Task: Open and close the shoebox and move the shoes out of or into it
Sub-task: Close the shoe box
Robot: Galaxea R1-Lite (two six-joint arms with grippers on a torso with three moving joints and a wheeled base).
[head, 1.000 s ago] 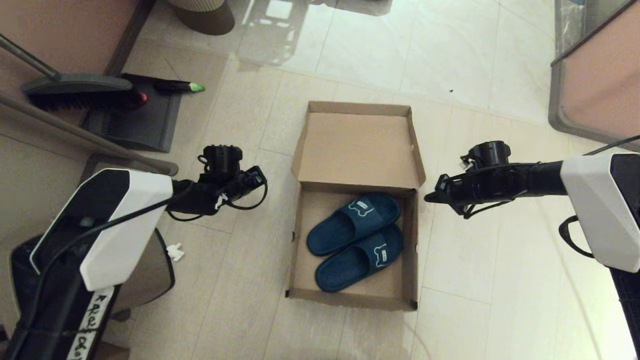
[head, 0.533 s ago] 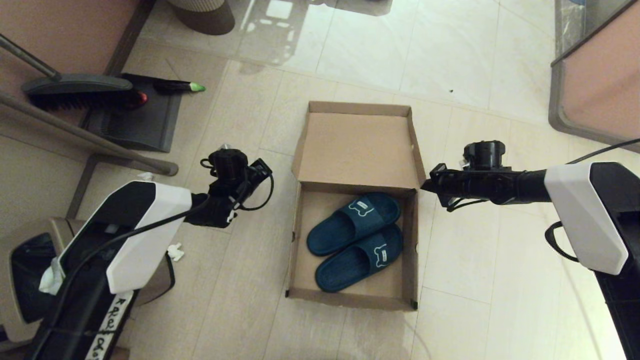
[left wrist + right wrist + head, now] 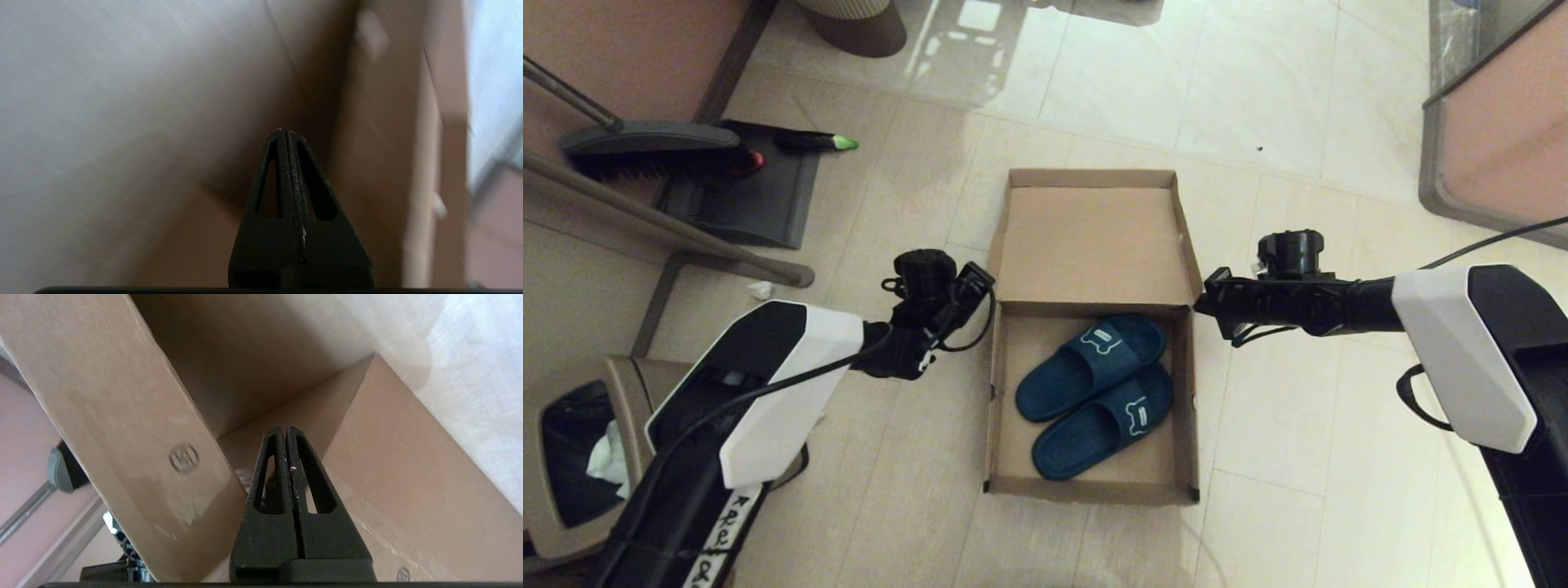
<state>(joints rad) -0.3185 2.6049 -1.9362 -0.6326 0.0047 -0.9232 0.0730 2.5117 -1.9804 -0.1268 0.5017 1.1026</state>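
Observation:
The brown cardboard shoebox [image 3: 999, 392] lies open on the floor, its lid [image 3: 1086, 245] raised at the far side. Both navy slippers [image 3: 1094, 392] lie side by side inside, white emblems on their straps. My left gripper [image 3: 982, 284] is shut and empty, right beside the box's left wall near the hinge. In the left wrist view, the left gripper [image 3: 284, 131] points at the cardboard [image 3: 388, 163]. My right gripper [image 3: 1201, 300] is shut and empty at the right hinge corner. In the right wrist view, the right gripper [image 3: 284, 426] points between lid flap [image 3: 122, 416] and side wall [image 3: 408, 477].
A broom [image 3: 645, 147] and dark dustpan [image 3: 743, 196] lie at the back left, with a slanted metal pole [image 3: 662, 220] beside them. A brown trash bin [image 3: 572, 457] stands at the near left. Furniture [image 3: 1494, 122] stands at the back right. A ribbed pot [image 3: 849, 24] sits far back.
Both arms have closed in on the box from either side. The box has shifted slightly left.

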